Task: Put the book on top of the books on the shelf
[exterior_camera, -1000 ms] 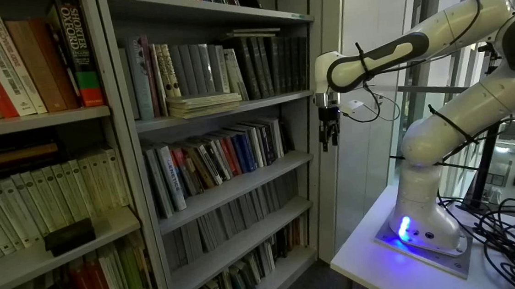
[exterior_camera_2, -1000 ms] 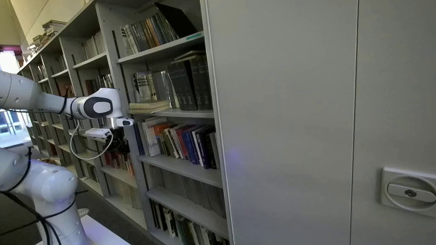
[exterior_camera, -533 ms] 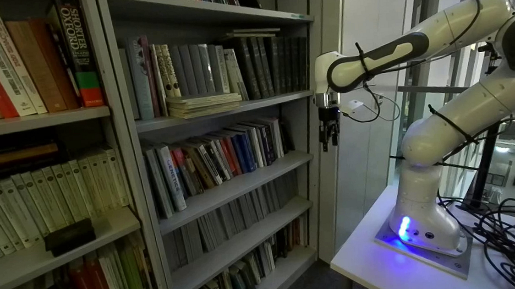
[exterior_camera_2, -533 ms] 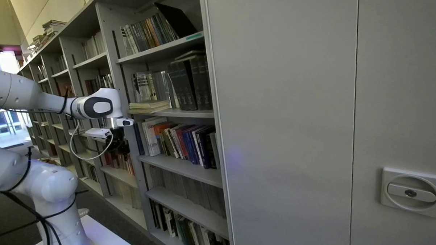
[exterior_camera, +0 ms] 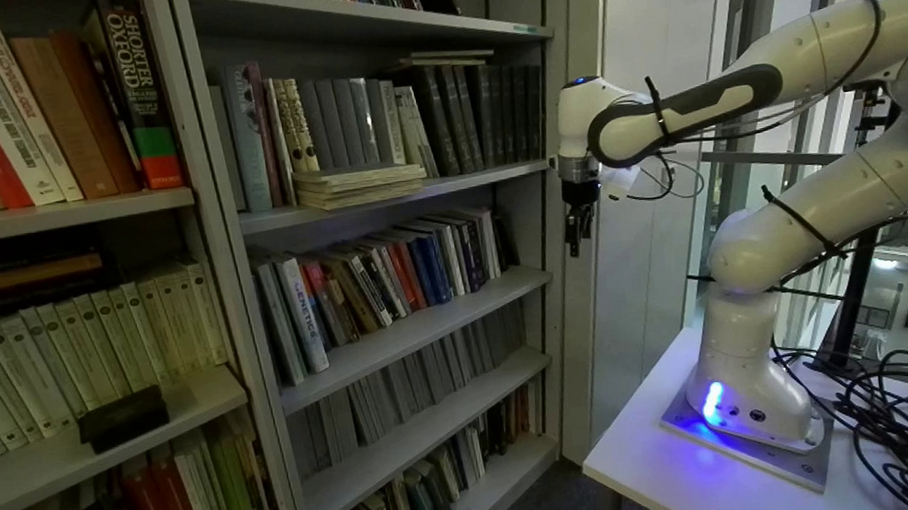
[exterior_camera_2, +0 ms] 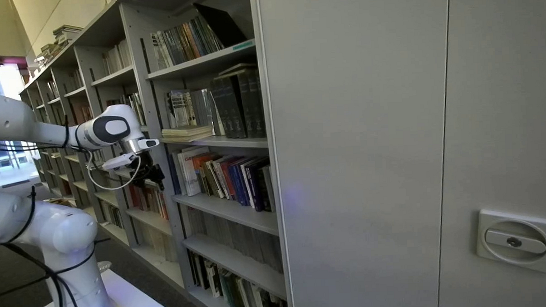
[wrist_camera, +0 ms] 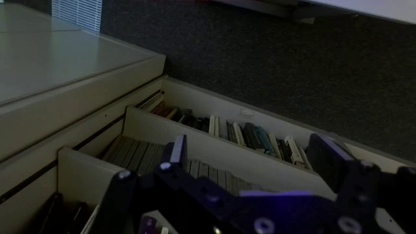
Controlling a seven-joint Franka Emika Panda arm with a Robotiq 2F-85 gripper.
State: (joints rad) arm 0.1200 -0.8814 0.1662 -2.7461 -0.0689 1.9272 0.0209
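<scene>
Black and hinged, the gripper (wrist_camera: 247,146) is pointed roughly downward with its fingers spread wide, and nothing is held between them. Beyond it, on the tall light-grey metal shelf (exterior_camera: 419,331), a flat stack of pale, thin books (exterior_camera: 359,187) is laid just before the row of upright books with mostly grey, white and dark spines (exterior_camera: 379,123). Which book is meant cannot be told; probably one from this stack is intended. As the stack seems to reach the shelf edge, it could be tipped off by a careless push. If the gripper is not raised enough, the edge could be struck; if its fingers are brought together too low, several books could be pinched.
</scene>
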